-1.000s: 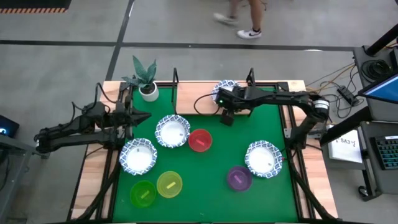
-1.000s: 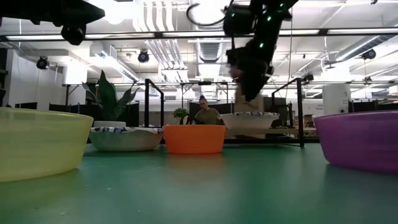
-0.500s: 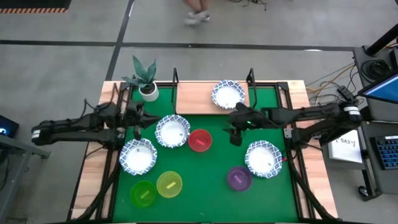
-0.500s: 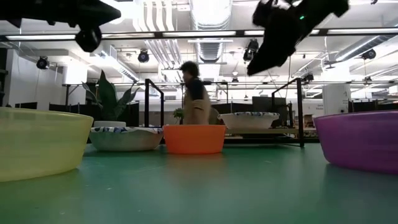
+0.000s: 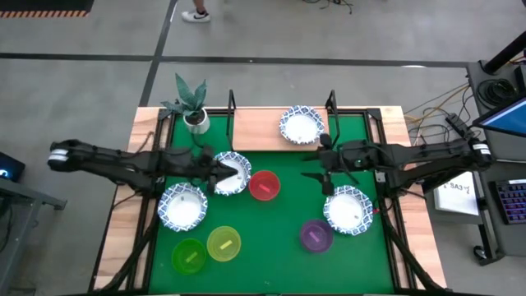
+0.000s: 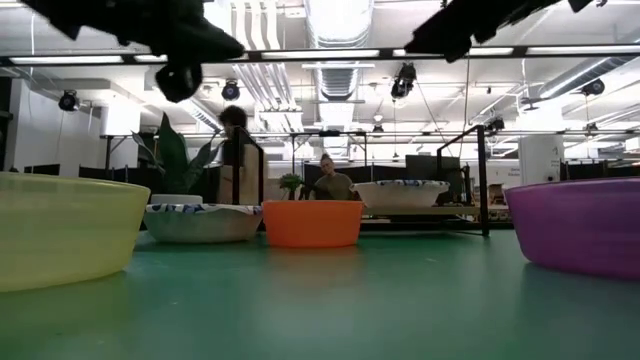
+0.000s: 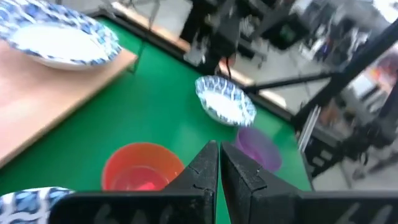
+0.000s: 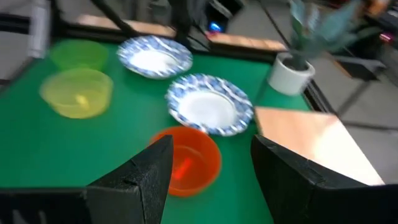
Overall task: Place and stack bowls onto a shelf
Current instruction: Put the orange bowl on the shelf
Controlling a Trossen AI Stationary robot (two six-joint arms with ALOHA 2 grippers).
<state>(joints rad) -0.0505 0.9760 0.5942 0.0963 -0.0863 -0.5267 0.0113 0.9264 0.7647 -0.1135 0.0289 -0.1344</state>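
Observation:
One white bowl with a blue rim (image 5: 301,125) stands on the light-wood shelf (image 5: 259,131) at the table's far edge. Three more white bowls (image 5: 230,173) (image 5: 182,205) (image 5: 348,209) and the red (image 5: 264,185), yellow (image 5: 223,243), lime green (image 5: 190,256) and purple (image 5: 316,236) bowls stand on the green table. My left gripper (image 5: 219,170) is shut and empty, hovering over the white bowl beside the red one (image 7: 143,171). My right gripper (image 8: 211,180) is open and empty, above the table between the shelf and the right white bowl, facing the red bowl (image 8: 186,158).
A white pot with a green plant (image 5: 196,121) stands at the shelf's left end. Thin black uprights (image 5: 330,103) rise at the shelf's ends. A person walks beyond the table (image 6: 235,150). Bare green table lies in the middle near part (image 5: 271,247).
My right gripper has drawn back from the bowl on the shelf, rising and going toward the table's near and right edges; the bowl stays on the shelf. My left gripper has gone toward the table's right, over the white bowl beside the red one.

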